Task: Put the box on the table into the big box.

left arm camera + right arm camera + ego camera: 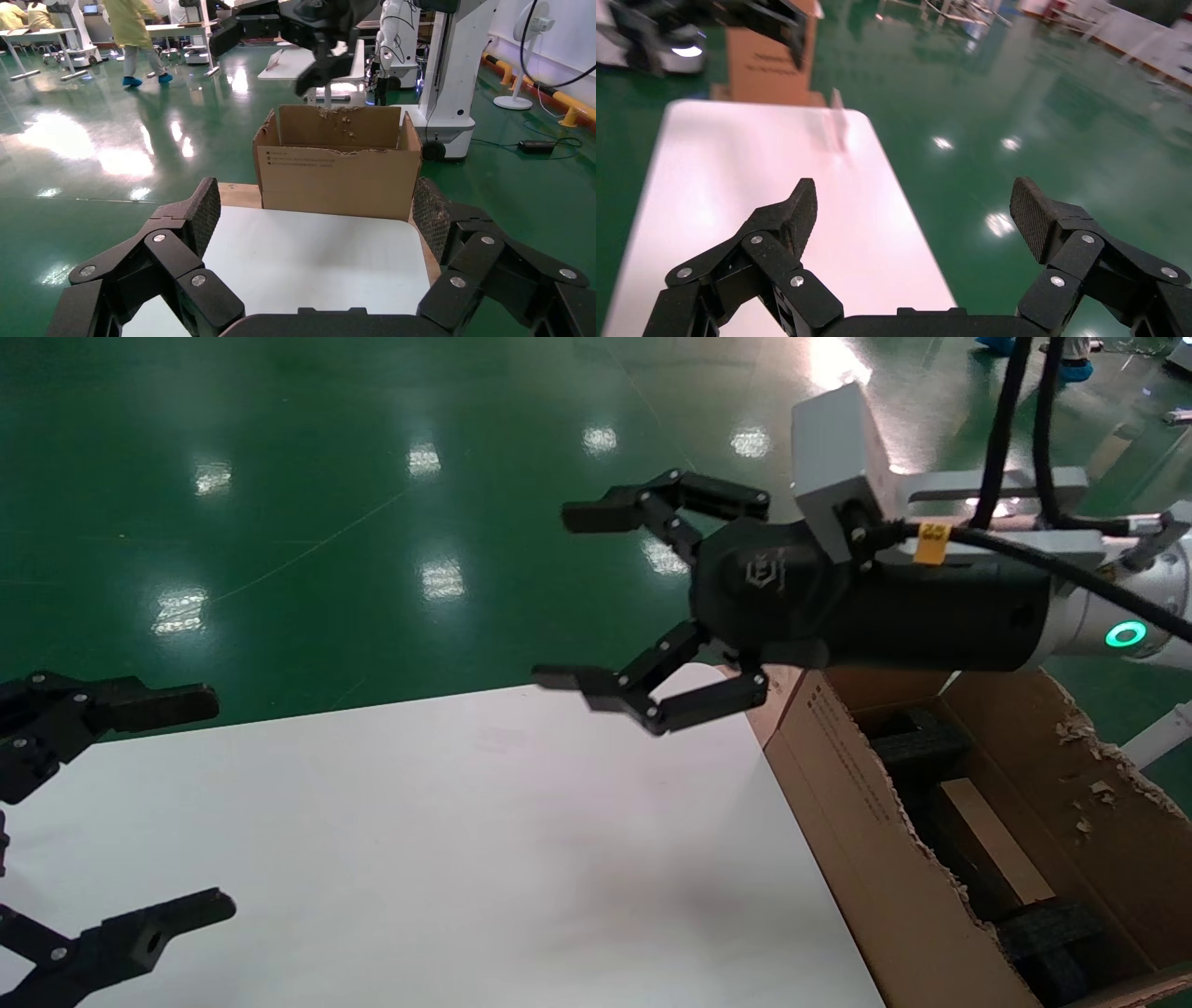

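Box (992,840) appears already inside the big box (875,840), a tan slab wedged between black foam blocks (922,742), though that reading is uncertain.
Stiff, light cardboard, probably slick with tape; best taken across its short sides. Right gripper (596,607) hovers over the bare tabletop (466,859), fingers spread and empty; left gripper (140,812) likewise released.

The big brown cardboard box (866,822) has small black print on its side, up near the top edge, but the letters are too tiny to read. The left wrist view shows the same print in 2 short lines. The black right gripper (596,598) has a pale 6-sided logo on its body, with a mark inside that cannot be read. A yellow tag (932,542) sits on the black cable at about 3 o'clock from the logo; its marks are too small to read.
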